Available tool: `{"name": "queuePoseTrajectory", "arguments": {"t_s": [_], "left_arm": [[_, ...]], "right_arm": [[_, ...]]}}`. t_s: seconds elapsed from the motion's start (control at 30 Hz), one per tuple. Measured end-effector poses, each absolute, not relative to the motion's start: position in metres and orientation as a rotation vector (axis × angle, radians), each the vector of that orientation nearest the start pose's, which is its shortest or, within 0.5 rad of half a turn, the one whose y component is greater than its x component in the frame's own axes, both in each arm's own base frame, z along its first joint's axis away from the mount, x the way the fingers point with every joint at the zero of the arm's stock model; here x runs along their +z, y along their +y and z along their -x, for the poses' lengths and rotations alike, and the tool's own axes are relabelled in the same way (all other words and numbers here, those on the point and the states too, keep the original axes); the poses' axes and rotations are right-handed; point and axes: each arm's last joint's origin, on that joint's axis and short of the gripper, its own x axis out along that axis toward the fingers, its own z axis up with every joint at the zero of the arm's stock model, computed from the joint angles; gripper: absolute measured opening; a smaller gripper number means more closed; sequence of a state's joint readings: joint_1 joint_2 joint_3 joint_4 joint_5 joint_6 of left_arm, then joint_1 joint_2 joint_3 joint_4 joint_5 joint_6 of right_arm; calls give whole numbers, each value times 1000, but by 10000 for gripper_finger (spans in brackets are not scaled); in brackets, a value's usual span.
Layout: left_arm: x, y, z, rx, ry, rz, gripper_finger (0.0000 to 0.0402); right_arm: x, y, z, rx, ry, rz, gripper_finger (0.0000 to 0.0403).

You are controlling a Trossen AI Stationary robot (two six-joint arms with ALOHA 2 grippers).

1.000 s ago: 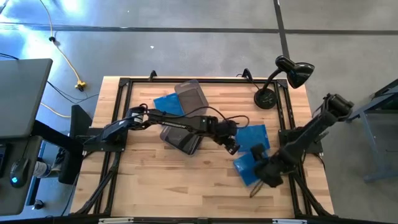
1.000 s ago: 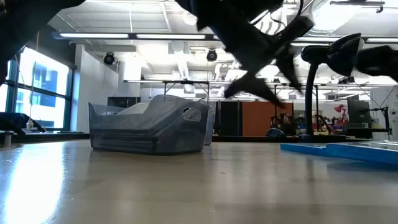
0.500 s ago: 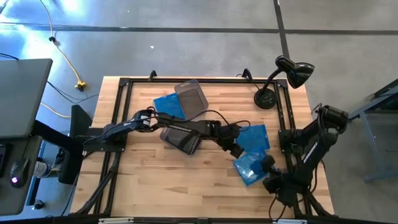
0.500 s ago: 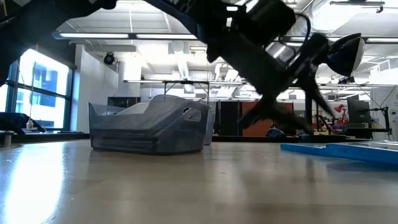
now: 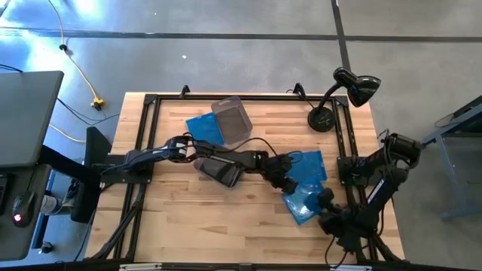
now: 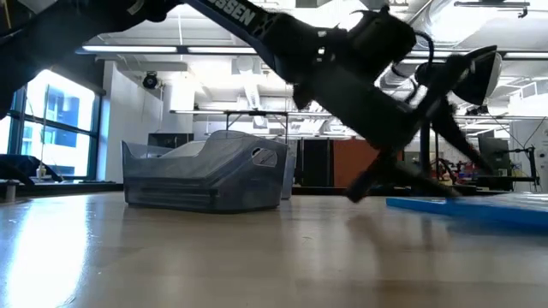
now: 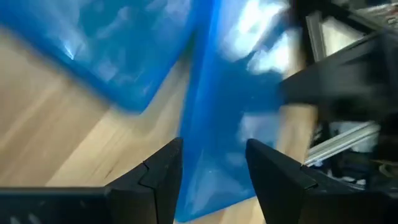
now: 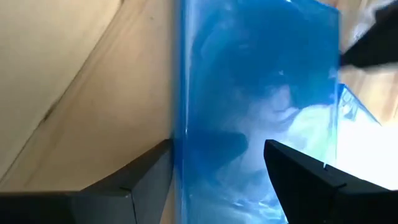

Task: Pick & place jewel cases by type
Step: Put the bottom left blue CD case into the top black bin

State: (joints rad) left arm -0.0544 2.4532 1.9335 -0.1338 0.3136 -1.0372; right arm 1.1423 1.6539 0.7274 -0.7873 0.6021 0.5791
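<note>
A: How many blue jewel cases can you see?

B: Three. One blue case (image 5: pixel 202 125) lies near the far edge of the worktop (image 5: pixel 181 218), touching a grey tub (image 5: pixel 231 120). Two more sit on the right side: one blue case (image 5: pixel 310 165) flat, and another blue case (image 5: pixel 301 202) just beside it, nearer the front.

A: How many tubs?

B: Two. The second tub (image 5: pixel 220 170) lies in the middle, under the left arm.

A: And the tools?

B: Two. The left tool (image 7: pixel 211 168) is open, its fingers on either side of a blue case edge. The right tool (image 8: pixel 217 171) is open too, over the front blue case.

A: Anything else?

B: One black lamp (image 5: pixel 345 94) in the far right corner.
</note>
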Motion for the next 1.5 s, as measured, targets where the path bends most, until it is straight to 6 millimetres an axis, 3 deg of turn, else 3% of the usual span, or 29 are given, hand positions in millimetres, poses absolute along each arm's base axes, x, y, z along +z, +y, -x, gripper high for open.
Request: {"name": "queuePoseTrajectory", "arguments": {"t_s": [0.3,0.6,0.83,0.97,1.1,1.27,1.4,1.5], "left_arm": [[136,-58,-544,-82,798,1147,172],[137,-61,-545,-120,770,1095,168],[140,-62,-546,-165,754,1068,98],[145,-61,-548,-212,756,1072,50],[161,-58,-552,-273,739,1049,11],[197,-44,-558,-280,743,964,10],[232,-21,-548,-74,838,821,6],[249,0,-530,68,857,738,4]], "right_arm": [[116,188,-122,37,1135,851,247],[115,191,-125,50,1091,855,247],[118,189,-126,11,1050,897,247],[132,191,-128,-2,1047,910,248],[152,197,-128,11,1050,884,247],[189,205,-119,-16,1000,856,247],[218,203,-107,-98,943,818,247],[234,200,-99,-132,927,753,247]]}}
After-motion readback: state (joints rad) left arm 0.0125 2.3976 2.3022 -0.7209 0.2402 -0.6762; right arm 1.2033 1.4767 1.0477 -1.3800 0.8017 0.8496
